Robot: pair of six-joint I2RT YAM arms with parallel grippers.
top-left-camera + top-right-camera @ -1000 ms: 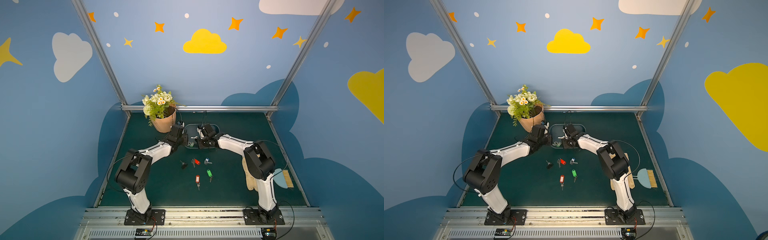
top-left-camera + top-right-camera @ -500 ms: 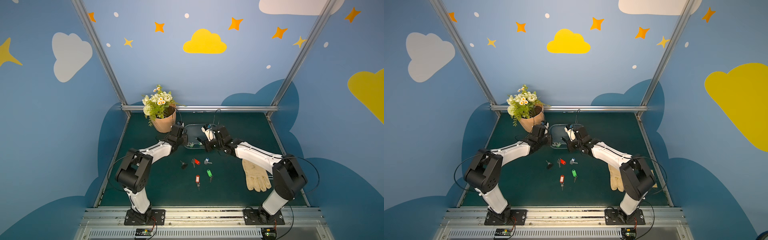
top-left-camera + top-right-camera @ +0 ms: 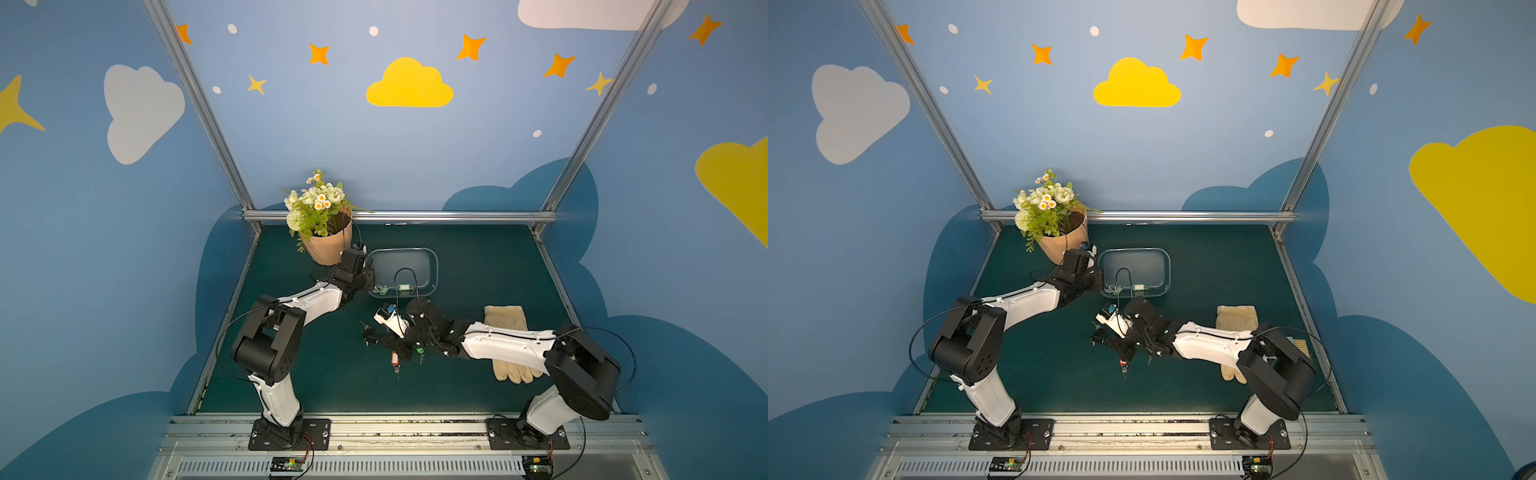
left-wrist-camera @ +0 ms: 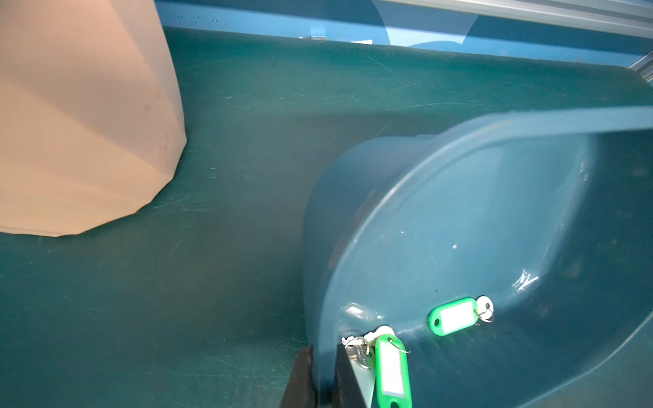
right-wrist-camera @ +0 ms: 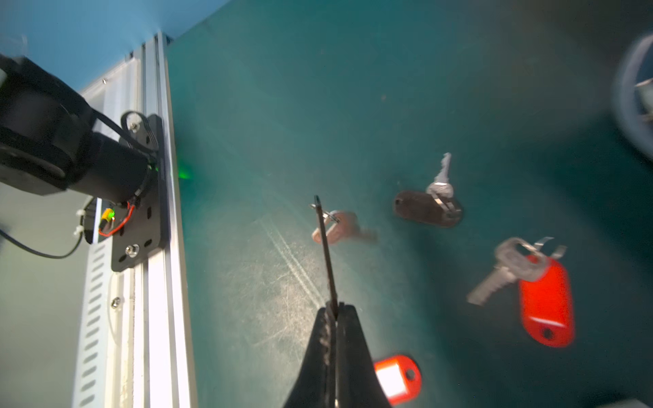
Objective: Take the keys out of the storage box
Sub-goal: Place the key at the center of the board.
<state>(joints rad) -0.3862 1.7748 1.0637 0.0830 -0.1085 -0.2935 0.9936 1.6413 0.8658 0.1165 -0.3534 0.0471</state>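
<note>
Right pincer (image 5: 335, 309) (clamped) grips tag (image 5: 325, 247), key (image 5: 340, 226) beyond.

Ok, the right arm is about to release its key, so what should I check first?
1. Right end effector shut on tagged key: ok.
2. That key outside the storage box, above the mat: ok.
3. Black-fob key, red-tagged key clear of it: ok.
4. Left end effector clamps the box wall: ok.
5. Box emptied: not ok, two green-tagged keys inside.
6. Height above mat: cannot tell.
</note>
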